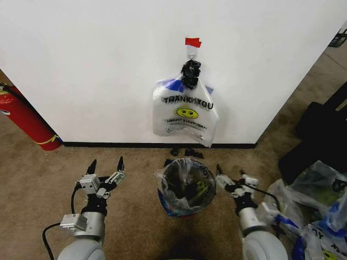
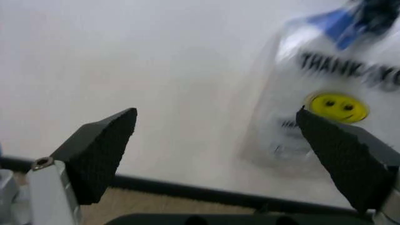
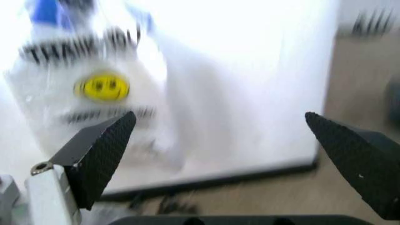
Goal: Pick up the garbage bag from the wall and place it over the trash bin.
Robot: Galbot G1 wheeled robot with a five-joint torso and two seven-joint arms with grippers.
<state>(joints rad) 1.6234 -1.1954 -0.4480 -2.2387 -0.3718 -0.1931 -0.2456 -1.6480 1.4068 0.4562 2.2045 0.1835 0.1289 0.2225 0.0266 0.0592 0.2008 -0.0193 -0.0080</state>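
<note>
The garbage bag [image 1: 185,112] hangs on the white wall [image 1: 97,65] from a metal hook under a red tape strip [image 1: 192,41]; its smiley face and "THANK YOU" lettering face me, and it also appears as the bag [image 2: 331,103] and the bag [image 3: 93,89] in the wrist views. Below it on the carpet stands the trash bin [image 1: 186,187], lined with a clear bag. My left gripper [image 1: 105,165] is open, low and left of the bin. My right gripper [image 1: 230,176] is open just right of the bin. Both point toward the wall, apart from the bag.
A red fire-extinguisher cylinder [image 1: 27,122] leans at the wall's left. Clear plastic bags [image 1: 314,211] and a black fabric bag [image 1: 320,130] crowd the right side. Small dark bits [image 1: 184,153] lie by the black baseboard [image 1: 108,144]. Brown carpet lies open at front left.
</note>
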